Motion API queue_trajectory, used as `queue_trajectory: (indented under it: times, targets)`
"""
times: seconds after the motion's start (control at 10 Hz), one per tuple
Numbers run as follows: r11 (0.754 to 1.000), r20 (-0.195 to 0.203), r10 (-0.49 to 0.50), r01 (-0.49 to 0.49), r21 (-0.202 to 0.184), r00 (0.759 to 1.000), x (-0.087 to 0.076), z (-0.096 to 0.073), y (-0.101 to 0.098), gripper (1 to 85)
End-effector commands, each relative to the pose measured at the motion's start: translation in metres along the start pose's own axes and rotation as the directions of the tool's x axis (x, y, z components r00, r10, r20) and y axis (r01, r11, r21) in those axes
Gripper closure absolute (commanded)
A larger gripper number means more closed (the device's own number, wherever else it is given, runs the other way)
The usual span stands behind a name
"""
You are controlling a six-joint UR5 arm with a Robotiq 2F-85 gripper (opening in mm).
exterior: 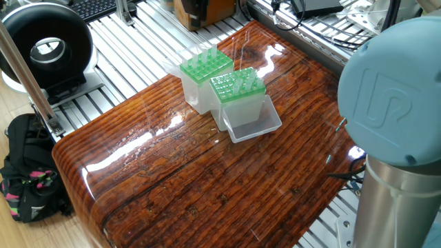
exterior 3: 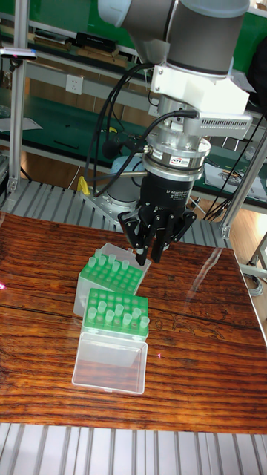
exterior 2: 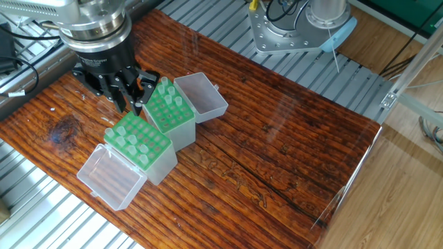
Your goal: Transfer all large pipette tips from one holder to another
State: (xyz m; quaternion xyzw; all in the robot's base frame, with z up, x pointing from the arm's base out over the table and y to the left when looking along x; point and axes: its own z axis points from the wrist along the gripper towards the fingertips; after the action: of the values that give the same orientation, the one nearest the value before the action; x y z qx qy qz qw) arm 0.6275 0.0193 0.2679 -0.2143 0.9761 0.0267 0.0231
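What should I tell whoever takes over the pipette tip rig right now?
Gripper: raised just above the racks, no tip visible between its fingers. It is partly open.
Large pipette tips: some stand in the first green rack, others in the second green rack. Both clear lids are open.
Done: at most part of the transfer.
Left: both racks hold tips, so one still needs emptying into the other. Which rack is the source cannot be told from this moment alone.
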Motion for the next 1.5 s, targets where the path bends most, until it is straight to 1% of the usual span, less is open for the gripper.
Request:
queue_trajectory:
  times: [0.0, 0.1, 0.2, 0.4, 0.5, 0.6, 0.7, 0.8, 0.9, 1.0, 1.3, 1.4]
  targets:
    - [1.000, -0.040, 0.001, -0.001, 0.011, 0.999, 0.017, -0.004, -0.005, 56.0]
    - [1.000, -0.065, 0.018, -0.019, -0.014, 0.998, 0.030, -0.006, 0.001, 56.7]
    - [0.999, -0.070, 0.022, -0.024, -0.028, 0.997, 0.040, -0.005, 0.003, 56.7]
    - [1.000, -0.035, -0.010, 0.009, -0.004, 0.999, 0.052, 0.006, -0.006, 56.7]
    - [1.000, -0.024, -0.020, 0.021, 0.005, 1.000, 0.059, 0.013, -0.011, 56.7]
    - [1.000, -0.024, -0.010, 0.010, 0.005, 1.000, 0.066, 0.020, -0.015, 56.7]
    - [1.000, -0.033, 0.007, -0.007, 0.008, 0.999, 0.075, 0.026, -0.021, 56.7]
    - [1.000, -0.056, 0.023, -0.023, 0.001, 0.998, 0.086, 0.031, -0.026, 56.7]
    - [1.000, -0.069, 0.020, -0.019, 0.022, 0.997, 0.093, 0.034, -0.036, 56.0]
    - [0.999, -0.074, 0.012, -0.009, 0.031, 0.997, 0.098, 0.034, -0.041, 55.7]
    - [1.000, -0.076, 0.021, -0.020, 0.012, 0.997, 0.107, 0.042, -0.034, 54.7]
    - [0.999, -0.099, 0.048, -0.048, 0.000, 0.994, 0.115, 0.043, -0.029, 53.7]
